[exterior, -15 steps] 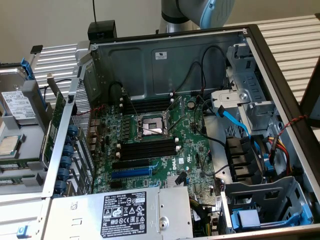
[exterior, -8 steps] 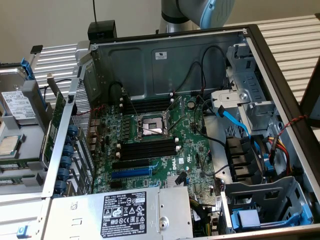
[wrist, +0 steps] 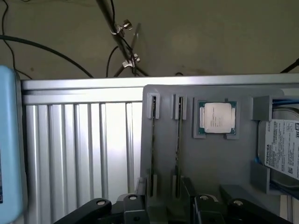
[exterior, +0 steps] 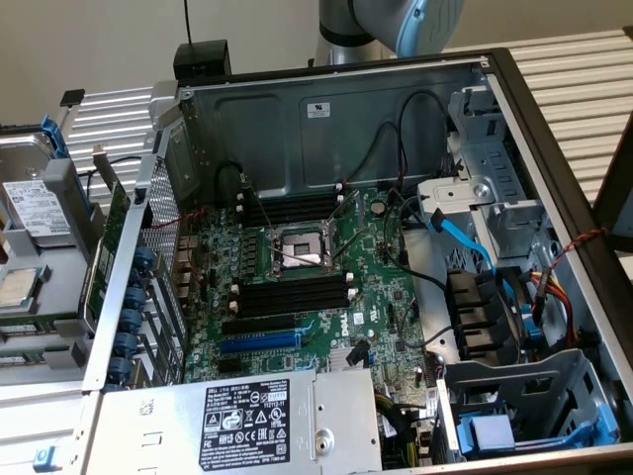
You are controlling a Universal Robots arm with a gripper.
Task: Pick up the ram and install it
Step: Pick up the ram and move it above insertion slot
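- The ram (wrist: 177,140) was seen in the wrist view as a thin dark stick standing on edge, clipped at both ends in a slot of a grey holder (wrist: 210,163).
- A second stick (wrist: 153,140) of the same kind was held in the neighbouring slot, just beside the ram and parallel to it.
- The gripper (wrist: 166,212) was positioned near one end of the two sticks, apart from them. Its jaws were spread wide and nothing was gripped between them.
- A processor chip (wrist: 216,117) was seated in a square pocket of the same holder, beside the ram.
- A hard drive (wrist: 282,149) was lodged further along, past the chip.
- The holder was set on a ribbed metal table (wrist: 79,149).
- In the exterior view, the holder (exterior: 69,213) was placed at the left edge of the frame, outside the open computer case (exterior: 326,119).
- The motherboard (exterior: 381,287) was laid in the middle of the frame, with black memory slots (exterior: 297,293) left unfilled on both sides of the processor socket (exterior: 297,247).
- A blue expansion slot (exterior: 259,341) was found below the slots, and the robot arm (exterior: 396,25) at the top of the frame.
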